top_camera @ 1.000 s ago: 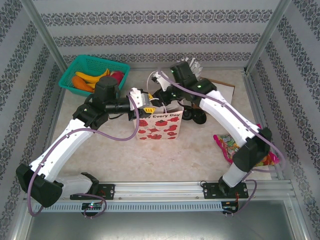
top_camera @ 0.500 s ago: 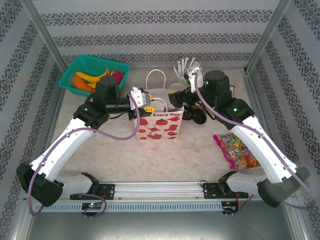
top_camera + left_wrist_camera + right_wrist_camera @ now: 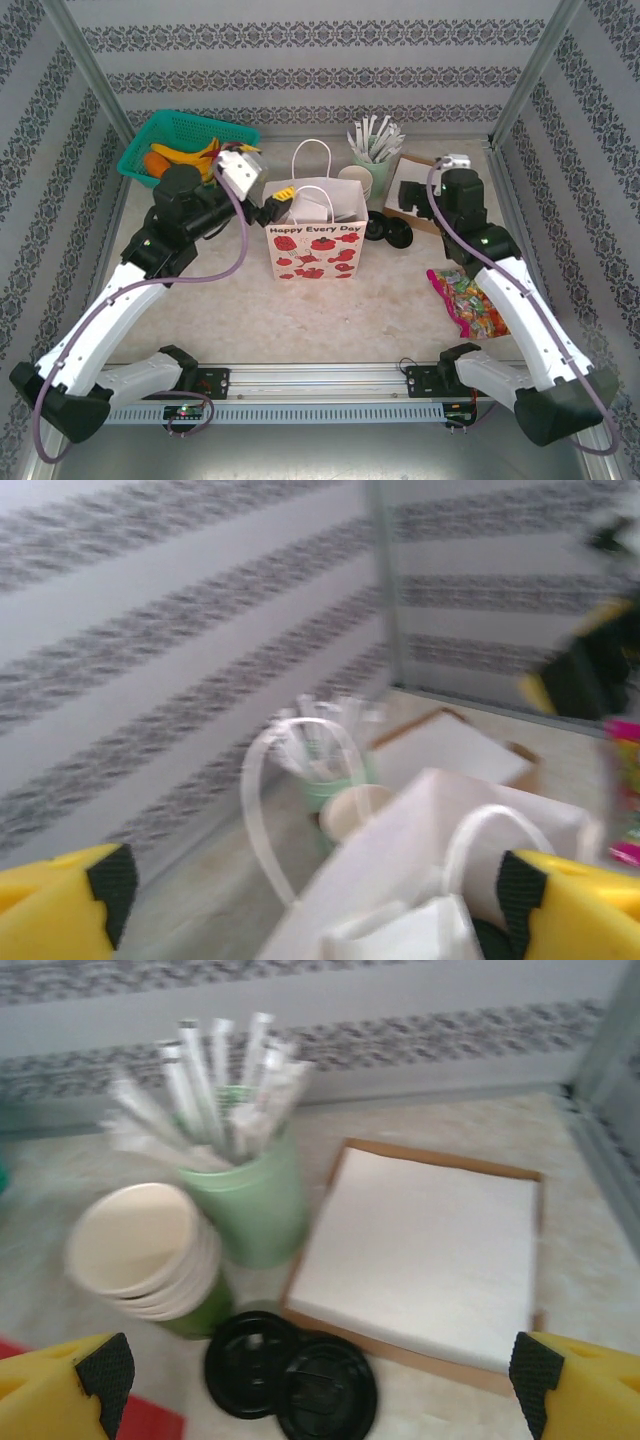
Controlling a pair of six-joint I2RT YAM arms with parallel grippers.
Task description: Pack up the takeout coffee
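Observation:
The takeout coffee is out of view. The white paper bag (image 3: 312, 245) with red flowers stands open at mid table, its handles up. My left gripper (image 3: 274, 200) hangs at the bag's left rim, yellow fingers wide apart and open; the bag (image 3: 440, 820) and one handle lie between and beyond them in the left wrist view, the gripper (image 3: 320, 905) holding nothing. My right gripper (image 3: 402, 196) sits right of the bag, open and empty. In the right wrist view that gripper (image 3: 320, 1385) hovers over loose black lids (image 3: 290, 1370).
A stack of lidless cups (image 3: 140, 1250) leans beside the mint-green holder (image 3: 255, 1200) of white sticks. A napkin tray (image 3: 430, 1250) lies at the back right. A green basket (image 3: 185, 150) of fruit is back left, and a candy packet (image 3: 470, 300) lies right.
The right arm swung from over the bag back to the right with its gripper opened. The left gripper let go of the bag's rim, opened, and drew back leftward.

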